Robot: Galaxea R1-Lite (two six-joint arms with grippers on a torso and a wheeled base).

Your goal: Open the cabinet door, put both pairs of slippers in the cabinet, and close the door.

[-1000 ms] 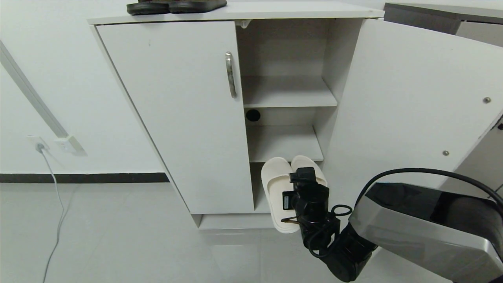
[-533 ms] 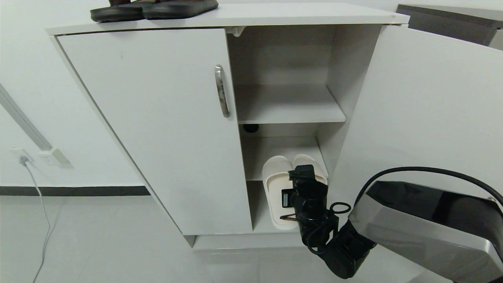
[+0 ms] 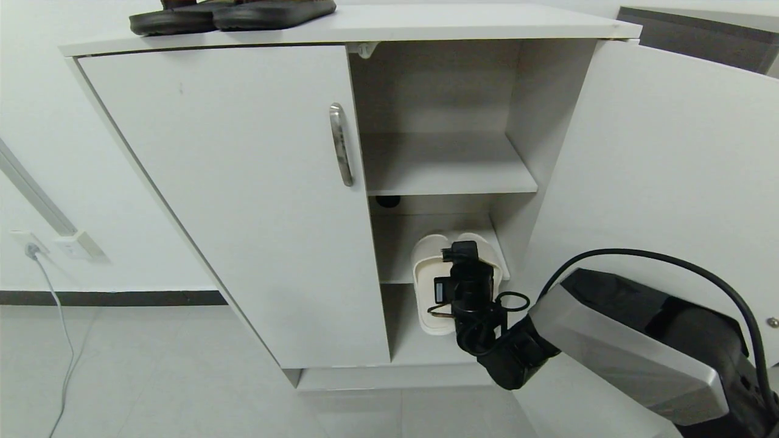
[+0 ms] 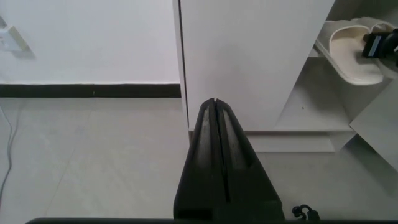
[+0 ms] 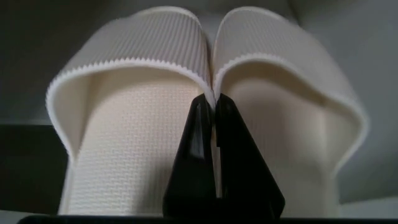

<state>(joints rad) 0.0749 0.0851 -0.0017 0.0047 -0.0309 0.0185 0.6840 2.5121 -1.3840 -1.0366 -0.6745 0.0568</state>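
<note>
A: Door?
B: The right door (image 3: 657, 170) of the cabinet (image 3: 487, 27) is wide open and the left door (image 3: 231, 201) is shut. I'd call the opening step done.

A: First pair?
B: The white slippers (image 3: 429, 292) are halfway in. Toes are over the lower shelf (image 3: 392, 243) and heels stick out past its front edge. The right gripper (image 5: 214, 124) pinches both inner edges together, so they're not released yet. I can't tell if the soles rest on the shelf.

A: Second pair?
B: The black slippers (image 3: 231, 13) are on top of the cabinet, untouched.

A: Left arm?
B: The left gripper (image 4: 215, 124) has its fingers pressed together and holds nothing. It hangs over the floor (image 4: 93, 155) in front of the left door.

A: Left to do?
B: Release the white pair, do the black pair, close the door. I'd say under half done.
</note>
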